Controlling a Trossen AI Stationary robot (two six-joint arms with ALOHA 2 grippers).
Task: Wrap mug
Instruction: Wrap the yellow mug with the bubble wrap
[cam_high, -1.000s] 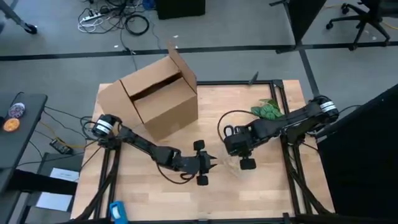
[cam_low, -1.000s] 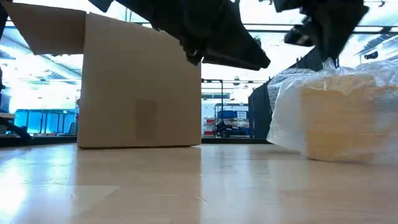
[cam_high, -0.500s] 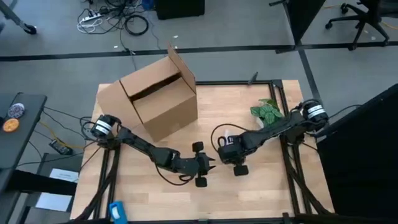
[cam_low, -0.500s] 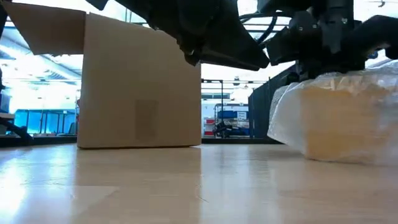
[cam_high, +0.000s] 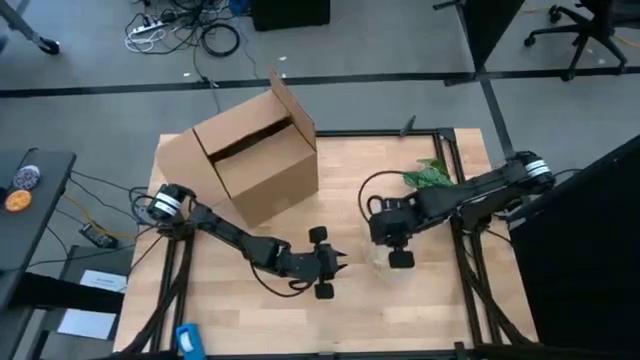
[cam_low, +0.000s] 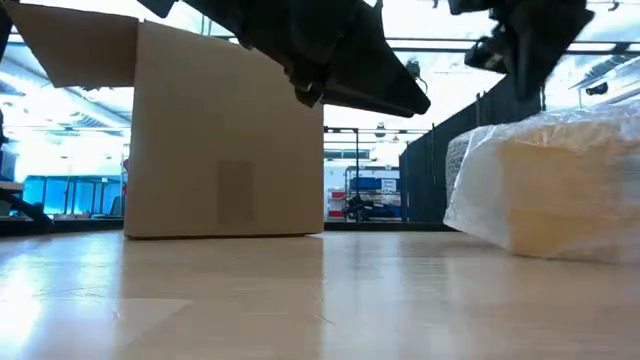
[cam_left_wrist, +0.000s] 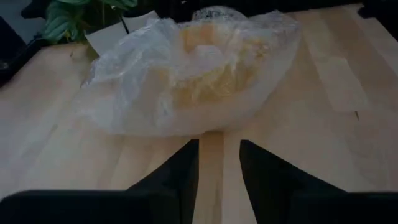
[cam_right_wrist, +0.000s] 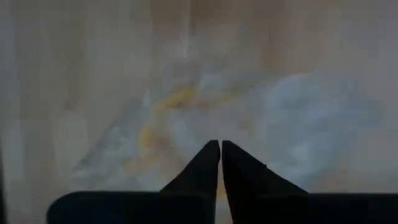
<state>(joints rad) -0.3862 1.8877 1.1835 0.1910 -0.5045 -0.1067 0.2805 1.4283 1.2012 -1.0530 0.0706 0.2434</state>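
Observation:
The yellow-orange mug (cam_left_wrist: 205, 78) lies inside a crinkly clear plastic sheet (cam_left_wrist: 130, 93); the bundle (cam_high: 388, 268) rests on the wooden table right of centre. My right gripper (cam_high: 394, 246) hangs over it, pointing down, fingers shut (cam_right_wrist: 221, 149). In the low view its tip (cam_low: 527, 90) stands a little above the bundle (cam_low: 550, 190). My left gripper (cam_high: 342, 263) is open, close to the table on the bundle's left. Its fingers (cam_left_wrist: 219, 155) point at the bundle with bare wood between them.
An open cardboard box (cam_high: 255, 155) stands at the table's far left and looks large in the low view (cam_low: 225, 135). A green leafy plant (cam_high: 428, 175) lies at the far right near the frame rail. Bare wood spans the near half of the table.
My right gripper dropped toward the table's left onto the wrapped bundle, then rose and drew back toward the right edge, fingers shut. The bundle now sits slightly farther right, and its plastic lies flatter on top.

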